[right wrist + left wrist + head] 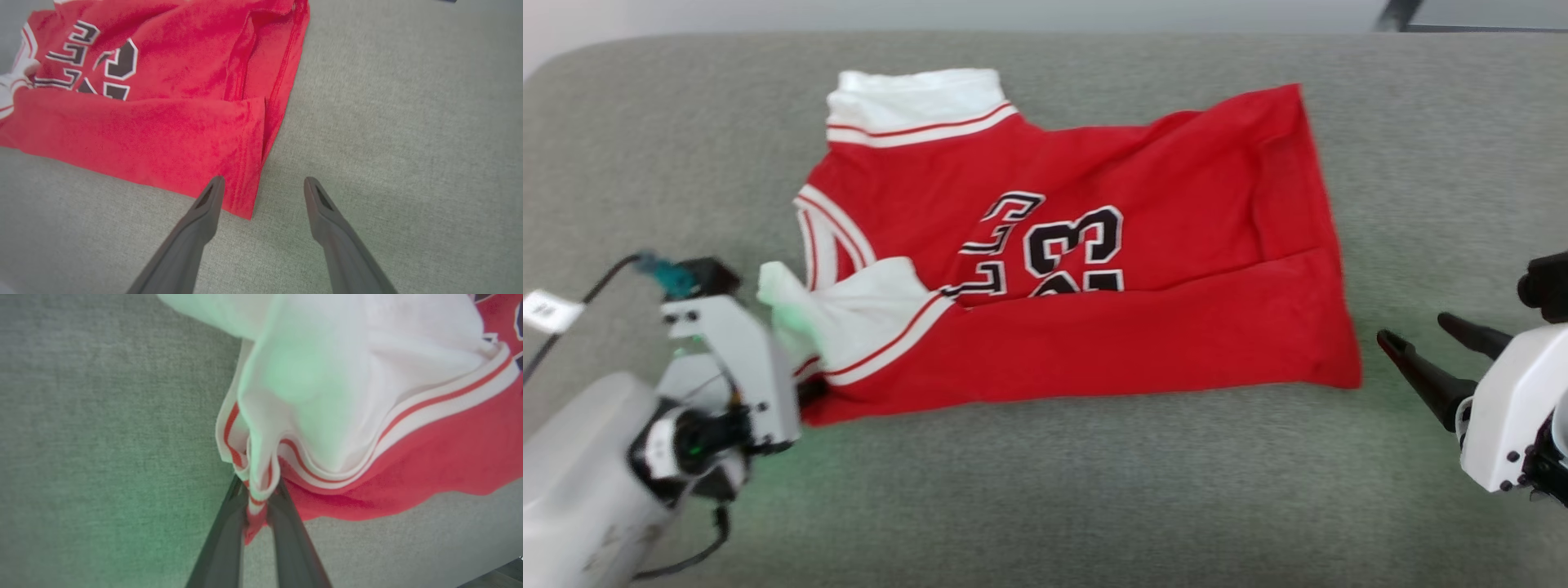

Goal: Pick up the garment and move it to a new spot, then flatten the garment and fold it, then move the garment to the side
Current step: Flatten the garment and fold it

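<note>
The garment (1094, 343), a red jersey with white sleeves, striped trim and black lettering, lies partly folded on the grey cushioned surface (1094, 498). Its near long edge is folded over the lettering. My left gripper (805, 394) is at its left end. In the left wrist view that gripper (257, 488) is shut on the striped trim at the corner of the garment (408, 465), with the white sleeve bunched above it. My right gripper (1414, 328) stands open just right of the hem. In the right wrist view its jaws (264, 181) straddle the near hem corner of the garment (163, 134) without touching it.
The grey surface (408, 122) stretches wide on all sides of the garment. Its far edge runs along the top of the head view, with a dark bar (1396, 15) beyond it at the upper right. A cable (572, 318) trails from my left wrist.
</note>
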